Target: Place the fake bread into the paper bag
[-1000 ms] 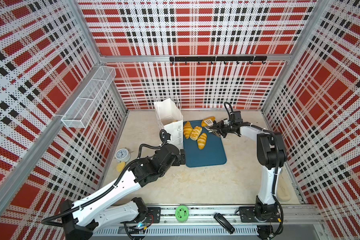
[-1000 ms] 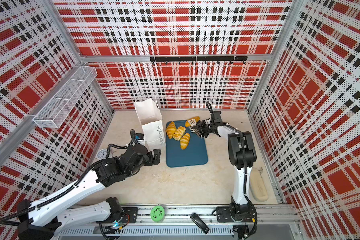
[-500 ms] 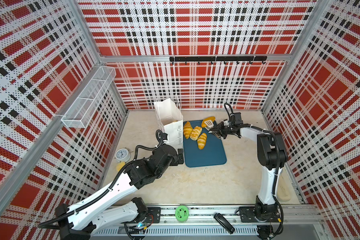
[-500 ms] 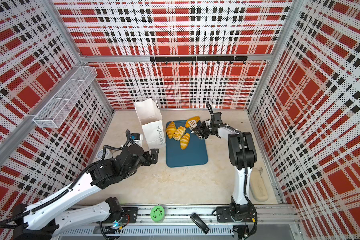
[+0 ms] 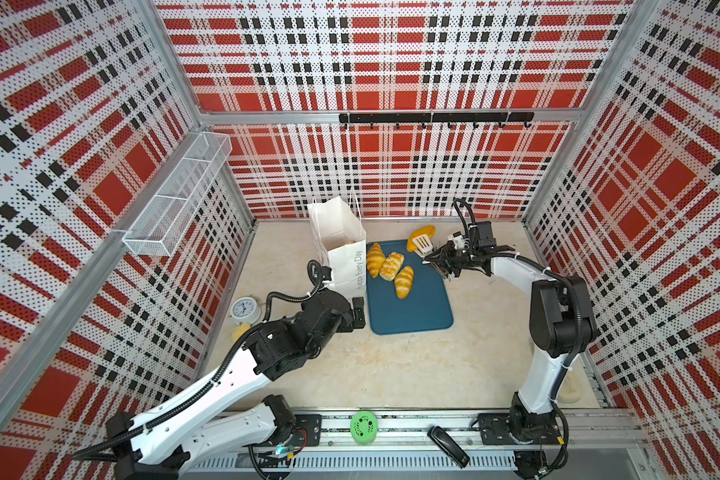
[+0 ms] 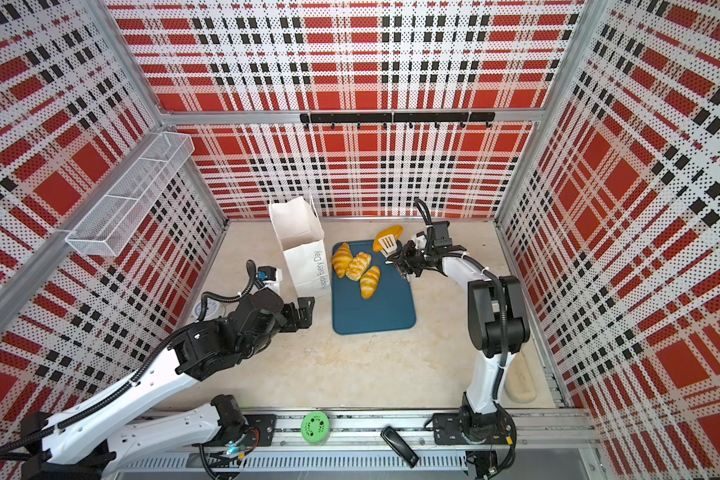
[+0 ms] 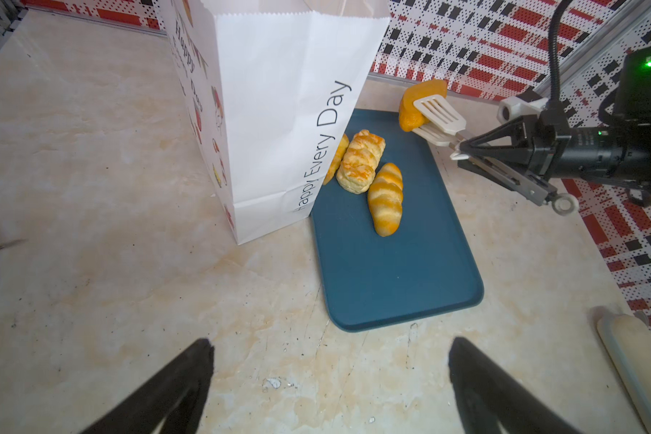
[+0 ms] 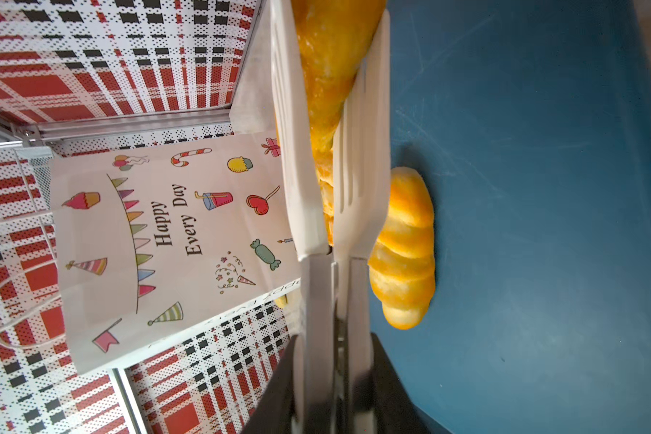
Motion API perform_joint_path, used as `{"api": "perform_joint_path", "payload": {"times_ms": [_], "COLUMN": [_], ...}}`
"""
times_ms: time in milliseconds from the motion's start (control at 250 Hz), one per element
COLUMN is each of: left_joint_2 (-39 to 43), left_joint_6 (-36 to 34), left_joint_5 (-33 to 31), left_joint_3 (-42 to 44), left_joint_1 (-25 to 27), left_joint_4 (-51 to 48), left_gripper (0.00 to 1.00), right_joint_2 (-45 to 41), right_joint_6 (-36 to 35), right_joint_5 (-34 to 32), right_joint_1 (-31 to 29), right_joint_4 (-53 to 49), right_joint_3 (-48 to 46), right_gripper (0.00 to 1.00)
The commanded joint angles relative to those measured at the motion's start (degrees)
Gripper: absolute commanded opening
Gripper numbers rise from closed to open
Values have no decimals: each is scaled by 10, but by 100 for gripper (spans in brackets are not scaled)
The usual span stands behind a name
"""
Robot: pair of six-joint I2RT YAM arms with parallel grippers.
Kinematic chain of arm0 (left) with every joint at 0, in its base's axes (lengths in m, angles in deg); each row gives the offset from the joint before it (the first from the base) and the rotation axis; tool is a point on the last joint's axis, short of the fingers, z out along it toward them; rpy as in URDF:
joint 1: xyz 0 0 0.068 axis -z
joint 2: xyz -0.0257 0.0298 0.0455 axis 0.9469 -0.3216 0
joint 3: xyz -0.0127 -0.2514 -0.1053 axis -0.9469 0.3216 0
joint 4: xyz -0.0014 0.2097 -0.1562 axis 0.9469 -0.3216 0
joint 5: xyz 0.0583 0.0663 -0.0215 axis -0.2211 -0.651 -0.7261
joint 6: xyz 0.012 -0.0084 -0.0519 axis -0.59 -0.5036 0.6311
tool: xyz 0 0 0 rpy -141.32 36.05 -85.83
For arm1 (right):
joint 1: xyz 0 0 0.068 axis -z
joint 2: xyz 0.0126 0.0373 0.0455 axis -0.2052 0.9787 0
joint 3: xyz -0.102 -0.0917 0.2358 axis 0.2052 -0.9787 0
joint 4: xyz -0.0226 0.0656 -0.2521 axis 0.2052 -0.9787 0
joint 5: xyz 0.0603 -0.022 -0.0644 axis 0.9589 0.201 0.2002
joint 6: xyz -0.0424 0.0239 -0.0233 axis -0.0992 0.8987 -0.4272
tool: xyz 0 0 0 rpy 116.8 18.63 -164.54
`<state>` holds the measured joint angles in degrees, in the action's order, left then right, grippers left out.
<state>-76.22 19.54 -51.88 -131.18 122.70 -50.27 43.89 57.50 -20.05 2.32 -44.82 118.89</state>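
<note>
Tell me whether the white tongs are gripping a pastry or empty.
Gripping: the tongs sandwich an orange pastry between their white blades, and the right gripper is closed on their handles.

White-shelled arms (image 5: 225, 382) with bulky black joints (image 5: 558, 316), ribbed black cables (image 5: 285, 296) and black fingers (image 7: 177, 390)

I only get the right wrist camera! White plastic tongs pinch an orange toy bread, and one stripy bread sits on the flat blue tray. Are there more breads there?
Observer: Yes, three lie on the flat dark-teal tray: a golden croissant, a square flaky pastry and your striped loaf.
Operator: Where's the other arm?
Observer: The left gripper hangs open and empty on the near side of the tall white paper bag, not touching it.
Operator: Is the bag ready?
Observer: It stands upright, mouth open, across the tray from the white plastic tongs.
</note>
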Motion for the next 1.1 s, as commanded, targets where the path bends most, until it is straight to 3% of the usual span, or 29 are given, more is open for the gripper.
{"api": "perform_joint_path", "payload": {"times_ms": [0,632,1096], "left_joint_2": [15,2,-25], "left_joint_6": [2,-16,-36], "left_joint_5": [-18,-15,7], "left_joint_3": [-8,-41,-75], "left_joint_1": [-3,4,-17], "left_joint_4": [-4,1,7], "left_gripper": [99,99,99], "right_joint_2": [-53,-227,-331], "right_joint_6": [-58,-205,-305], "right_joint_5": [-17,-112,-233], "right_joint_1": [0,-47,-119], "right_joint_4": [-7,-73,-158], "right_joint_3": [-11,-85,-71], "right_gripper": [20,22,22]}}
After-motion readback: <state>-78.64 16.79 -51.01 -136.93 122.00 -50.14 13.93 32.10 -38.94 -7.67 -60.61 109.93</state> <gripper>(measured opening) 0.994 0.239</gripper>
